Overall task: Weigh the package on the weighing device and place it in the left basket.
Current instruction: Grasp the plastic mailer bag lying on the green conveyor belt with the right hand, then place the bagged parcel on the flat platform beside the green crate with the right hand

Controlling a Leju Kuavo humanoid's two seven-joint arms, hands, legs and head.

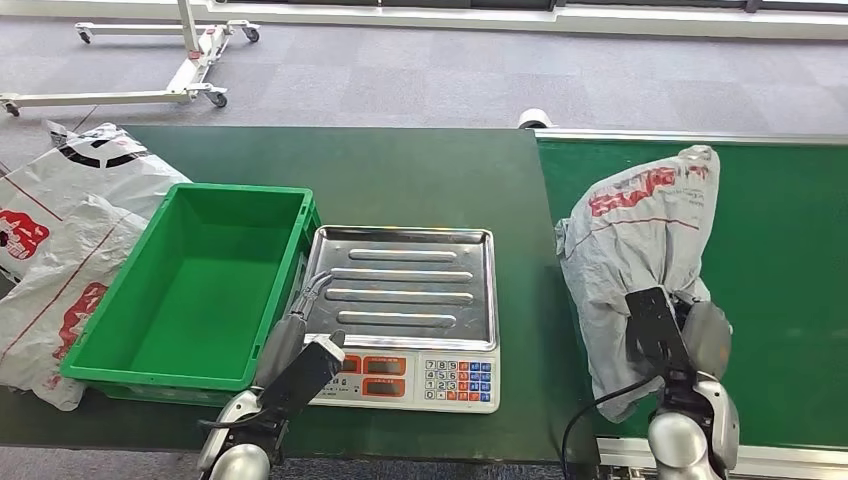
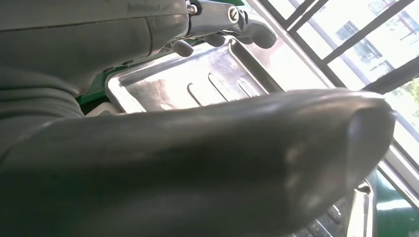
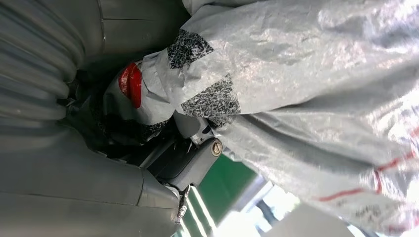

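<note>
Where the head view looks down on the dark green table (image 1: 420, 165), a green basket (image 1: 200, 285) sits toward the left edge, and just beside it on its right stands the weighing device (image 1: 405, 315), its bare steel pan (image 1: 408, 285) behind a keypad panel at the near edge. The left hand (image 1: 300, 335) hovers at the pan's near left corner, between basket and device, fingers extended toward the pan and holding nothing. On the green conveyor (image 1: 780, 260) to the right of the table, the right hand (image 1: 690, 335) grips the near end of a grey package (image 1: 640, 250) with red print, which is bunched and rises tall over the belt, close to the belt's left edge. More grey bags (image 1: 70, 230) with red print lie on the table's left end, past the basket. A white wheeled frame (image 1: 150, 60) stands on the grey carpet behind the table.

In the left wrist view, the left hand (image 2: 207, 163) shows a thick thumb across the foreground and darker fingers (image 2: 247, 27) apart, above the steel pan (image 2: 197, 84), with nothing between them.

In the right wrist view, the right hand (image 3: 163, 148) has its fingers closed into the crinkled film of the package (image 3: 306, 98), which carries black speckled patches and a red mark near the grip; a strip of green conveyor (image 3: 222, 185) shows below.
</note>
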